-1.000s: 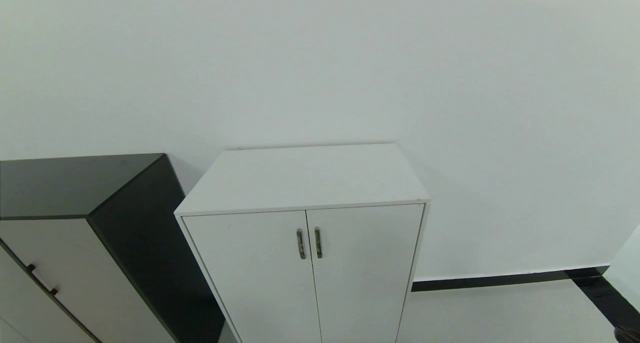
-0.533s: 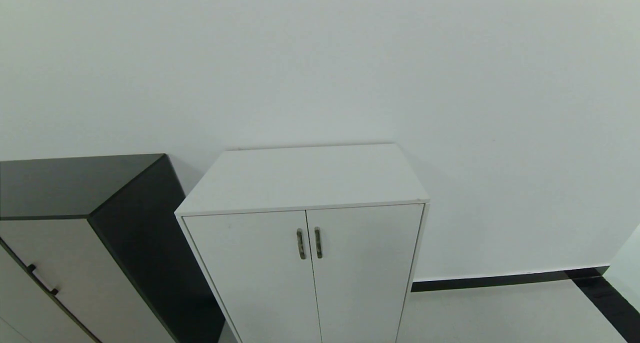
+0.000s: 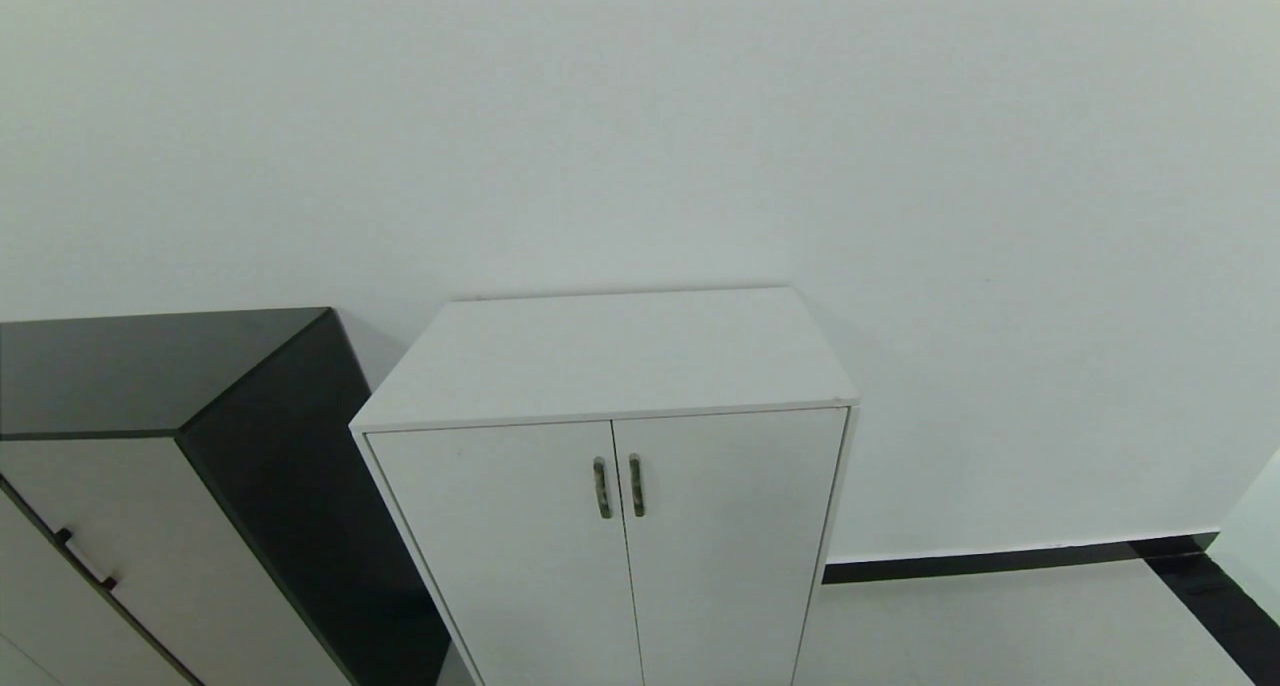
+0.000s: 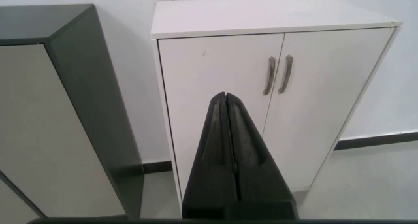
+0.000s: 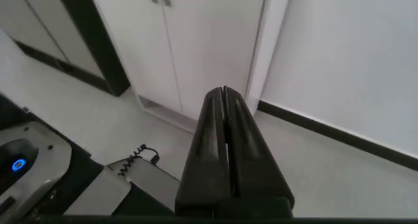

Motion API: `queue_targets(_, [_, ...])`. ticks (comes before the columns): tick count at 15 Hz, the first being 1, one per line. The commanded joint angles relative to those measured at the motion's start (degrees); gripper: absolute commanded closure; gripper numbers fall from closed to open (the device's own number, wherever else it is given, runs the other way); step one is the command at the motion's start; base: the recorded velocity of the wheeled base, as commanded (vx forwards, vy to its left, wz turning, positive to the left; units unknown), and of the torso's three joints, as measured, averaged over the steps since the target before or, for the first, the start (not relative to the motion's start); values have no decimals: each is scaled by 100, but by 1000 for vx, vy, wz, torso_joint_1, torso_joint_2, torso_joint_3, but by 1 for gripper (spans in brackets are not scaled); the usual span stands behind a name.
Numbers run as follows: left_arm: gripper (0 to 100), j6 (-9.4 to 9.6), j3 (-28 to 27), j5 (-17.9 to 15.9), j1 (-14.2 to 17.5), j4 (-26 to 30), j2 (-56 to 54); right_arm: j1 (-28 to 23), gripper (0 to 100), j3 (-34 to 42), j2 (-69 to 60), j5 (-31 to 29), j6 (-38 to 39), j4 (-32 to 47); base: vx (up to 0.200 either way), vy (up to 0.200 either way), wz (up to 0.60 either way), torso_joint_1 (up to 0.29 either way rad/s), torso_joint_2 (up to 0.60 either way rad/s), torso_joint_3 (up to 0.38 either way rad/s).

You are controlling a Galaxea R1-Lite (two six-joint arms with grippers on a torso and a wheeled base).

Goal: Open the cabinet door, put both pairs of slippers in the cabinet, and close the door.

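White two-door cabinet [image 3: 610,526], doors shut. Upright metal bar handles [image 3: 618,486] at centre seam, ahead of left gripper [image 4: 226,96], jaws closed. Right gripper [image 5: 224,90], closed, points toward cabinet foot, probably the less ready arm.

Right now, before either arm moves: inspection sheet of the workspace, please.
surface: pale floor.
job's things: white cabinet, both doors shut, two handles side by side at the centre seam.
clutter: nothing seen.
grippers: left gripper and right gripper, fingers shut, holding nothing, both short of the cabinet.
cables: one coiled black cable low by the floor.
surroundings: dark cabinet to the white cabinet's left, white wall, black skirting.
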Motion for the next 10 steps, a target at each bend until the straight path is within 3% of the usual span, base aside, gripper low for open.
queue_targets(1, [100,-2,0,0,1,-1,0,-1416,100,3,-150,9,-36,0,0,0,0,0,0,0])
queue_targets(4, [100,-2,0,0,1,-1,0,-1838,100,12,-967,9,-10,-9,0,0,0,0,0,0])
queue_targets(10, [100,7,0,0,1,-1,9,-1785,100,21,-976,79,78,-18,0,0,0,0,0,0])
